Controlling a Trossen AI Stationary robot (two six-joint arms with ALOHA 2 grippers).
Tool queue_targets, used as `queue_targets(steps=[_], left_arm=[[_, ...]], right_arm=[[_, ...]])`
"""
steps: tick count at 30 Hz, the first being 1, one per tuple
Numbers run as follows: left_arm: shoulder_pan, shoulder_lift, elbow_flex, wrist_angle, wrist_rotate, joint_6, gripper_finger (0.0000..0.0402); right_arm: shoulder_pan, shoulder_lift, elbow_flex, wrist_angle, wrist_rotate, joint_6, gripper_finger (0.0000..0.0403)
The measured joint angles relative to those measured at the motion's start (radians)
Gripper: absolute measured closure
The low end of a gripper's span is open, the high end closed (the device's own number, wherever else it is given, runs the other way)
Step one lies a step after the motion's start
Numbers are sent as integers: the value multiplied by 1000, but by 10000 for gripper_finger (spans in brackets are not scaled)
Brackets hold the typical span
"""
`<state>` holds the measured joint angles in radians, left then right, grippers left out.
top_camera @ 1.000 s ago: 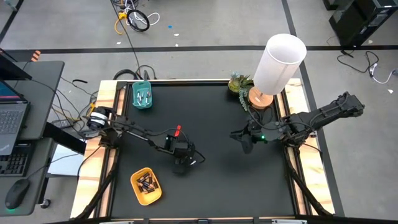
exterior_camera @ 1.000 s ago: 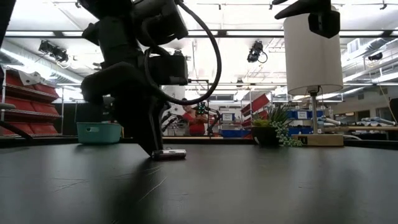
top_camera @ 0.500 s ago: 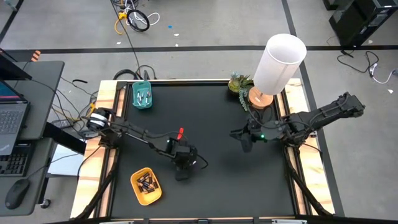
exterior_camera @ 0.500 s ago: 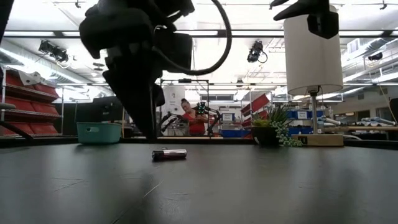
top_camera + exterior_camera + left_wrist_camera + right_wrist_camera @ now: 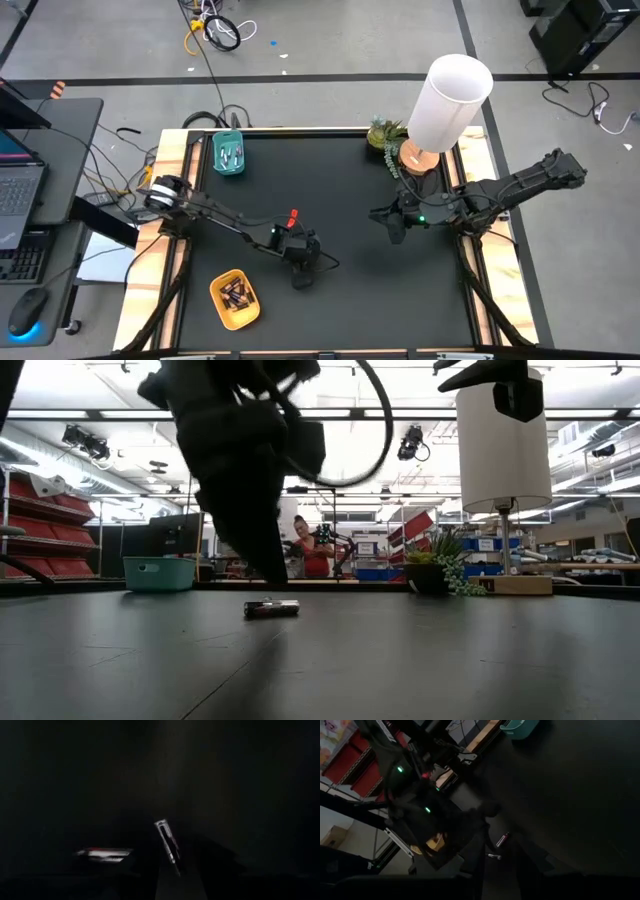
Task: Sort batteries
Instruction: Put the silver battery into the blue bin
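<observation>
My left gripper (image 5: 302,275) hangs over the middle of the black table, a little above it (image 5: 268,570), open and empty. Two batteries lie on their sides on the table just beneath it, and show in the left wrist view too (image 5: 105,852). The yellow oval tray (image 5: 215,295) at the near left holds several dark batteries. The teal tray (image 5: 216,155) at the far left holds a few pale ones. My right gripper (image 5: 394,232) waits raised over the table's right half. My left gripper holds no battery between its two fingers. The fingers come from above, slanting down. The battery seen between them lies on the table.
A white-shaded lamp (image 5: 450,100) and a small potted plant (image 5: 382,135) stand at the far right corner. The table's wooden side rails (image 5: 170,250) run along both edges. Bare black table lies between the two arms and toward the near edge.
My left gripper has risen from the table beside the lying batteries. It has also gone a little toward the table's right and near edges, and its wrist has rolled. The lying batteries have stayed where they were.
</observation>
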<state>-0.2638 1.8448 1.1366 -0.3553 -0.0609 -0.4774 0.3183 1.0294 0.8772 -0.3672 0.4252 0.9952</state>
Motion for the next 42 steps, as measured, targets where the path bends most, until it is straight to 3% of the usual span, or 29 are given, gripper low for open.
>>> queue_targets(steps=[8,13,25,36,42], left_arm=[[-8,97,6,14,9,-53,279],[-12,99,4,11,-4,-5,369],[-8,59,41,-16,-33,52,372],[36,-128,52,-140,-145,103,372],[157,-238,53,-476,-371,175,372]], right_arm=[[2,0,0,30,0,1,316],[2,0,0,30,0,-3,316],[-8,0,0,27,0,-10,316],[-8,0,0,20,18,-10,316],[-8,0,0,23,19,-8,316]])
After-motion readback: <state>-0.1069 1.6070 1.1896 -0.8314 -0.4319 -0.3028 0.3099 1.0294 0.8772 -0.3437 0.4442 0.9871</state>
